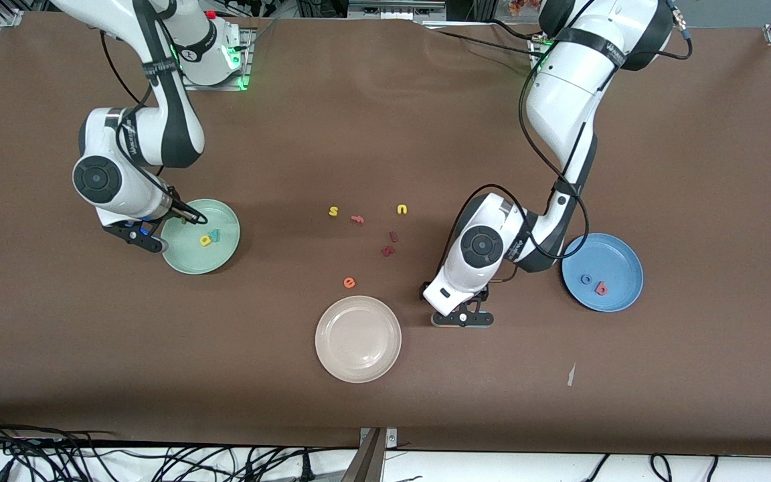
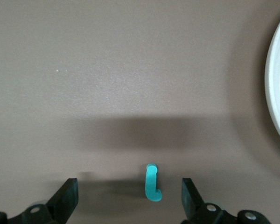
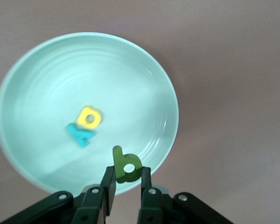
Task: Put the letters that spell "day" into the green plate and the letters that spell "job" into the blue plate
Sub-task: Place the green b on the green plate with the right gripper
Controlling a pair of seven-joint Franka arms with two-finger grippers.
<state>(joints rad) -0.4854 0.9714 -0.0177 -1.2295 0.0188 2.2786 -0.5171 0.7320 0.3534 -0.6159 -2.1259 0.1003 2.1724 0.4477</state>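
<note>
I'm watching the right gripper (image 3: 126, 182) hanging over the rim of the green plate (image 1: 228, 224), at the right arm's end of the table. Its fingers (image 3: 108, 184) are pinching the green "d" (image 3: 125, 165) narrowly; the letter is sticking out just past the tips. From the front the wrist is covering that grip, so only the wrist camera is showing it. In the plate, ahead of the fingertips, the yellow "a" (image 3: 90, 116) is lying against the teal-blue "y" (image 3: 79, 134); whether one is overlapping the other I cannot tell.

Moving along the table, I'm seeing scattered letters between the two arms: a yellow "s" (image 1: 333, 211), a salmon letter (image 1: 357, 219), a yellow "u" (image 1: 402, 209), two dark red letters (image 1: 390, 244) too small to read, and an orange "e" (image 1: 349, 282). The cream-white plate (image 1: 358, 339) is sitting nearer the front camera.

The left gripper (image 2: 129, 196) is hovering low beside that plate, whose edge is cut off in the wrist view. Its fingers (image 2: 68, 196) are standing wide, and the teal "j" (image 2: 152, 183) is lying on the table between them, touching neither. From the front the "j" is hidden under the hand.

At the left arm's end the blue plate (image 1: 620, 258) is holding the blue "o" (image 1: 586, 279) and the salmon-red "b" (image 1: 601, 288), just beside each other.
</note>
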